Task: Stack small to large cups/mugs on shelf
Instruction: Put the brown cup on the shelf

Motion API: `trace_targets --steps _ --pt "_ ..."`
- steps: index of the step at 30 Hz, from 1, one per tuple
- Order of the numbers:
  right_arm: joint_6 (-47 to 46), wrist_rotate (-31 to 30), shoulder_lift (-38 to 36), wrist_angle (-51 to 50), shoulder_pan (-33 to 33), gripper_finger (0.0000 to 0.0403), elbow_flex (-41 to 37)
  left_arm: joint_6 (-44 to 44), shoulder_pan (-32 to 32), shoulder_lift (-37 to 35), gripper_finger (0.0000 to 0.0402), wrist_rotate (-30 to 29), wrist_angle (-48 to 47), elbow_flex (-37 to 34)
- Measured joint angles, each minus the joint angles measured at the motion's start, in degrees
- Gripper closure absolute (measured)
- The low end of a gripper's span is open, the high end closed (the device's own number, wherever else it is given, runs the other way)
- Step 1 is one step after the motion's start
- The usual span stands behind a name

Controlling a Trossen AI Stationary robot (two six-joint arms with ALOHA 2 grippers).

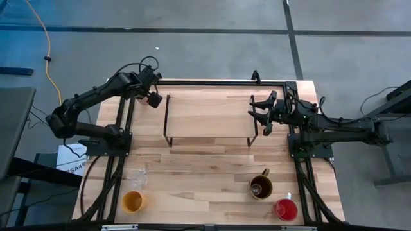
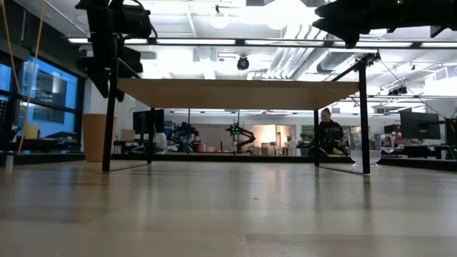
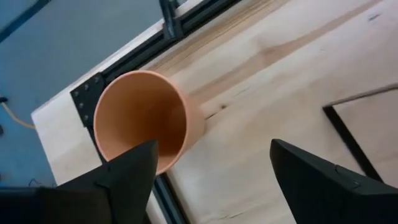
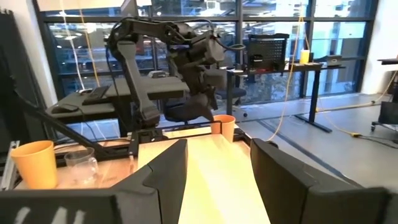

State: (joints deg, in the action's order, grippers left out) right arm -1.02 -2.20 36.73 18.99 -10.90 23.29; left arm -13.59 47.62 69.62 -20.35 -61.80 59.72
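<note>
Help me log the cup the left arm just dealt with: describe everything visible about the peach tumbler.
The peach tumbler is a plain, handleless cup with smooth matte walls, apparently plastic, tapering toward its base. It looks empty. In the right wrist view it stands upright on the wooden table, near the far left corner beside the black frame rail, not on the shelf. The left gripper is open above it, its fingers clear of the rim; nothing else touches it.
</note>
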Motion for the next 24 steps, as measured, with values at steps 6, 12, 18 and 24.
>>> trace_targets --steps 6,12,18,24 --pt "1.82 -1.22 0.00 0.07 0.00 0.0236 0.00 0.48 -0.02 0.00 0.0117 2.44 -0.06 0.00" --pt "3.54 -1.31 0.00 0.03 0.00 0.0236 0.00 -1.10 -0.02 0.00 0.0135 3.41 -1.06 0.00" --pt "-2.64 -4.46 0.00 0.07 0.02 0.0236 0.00 -2.51 0.00 -0.08 0.0149 3.97 -4.76 0.00" --pt "-14.14 -9.75 -0.02 2.17 0.00 0.0236 0.02 -0.68 0.02 -0.17 0.0157 1.53 -5.92 0.00"
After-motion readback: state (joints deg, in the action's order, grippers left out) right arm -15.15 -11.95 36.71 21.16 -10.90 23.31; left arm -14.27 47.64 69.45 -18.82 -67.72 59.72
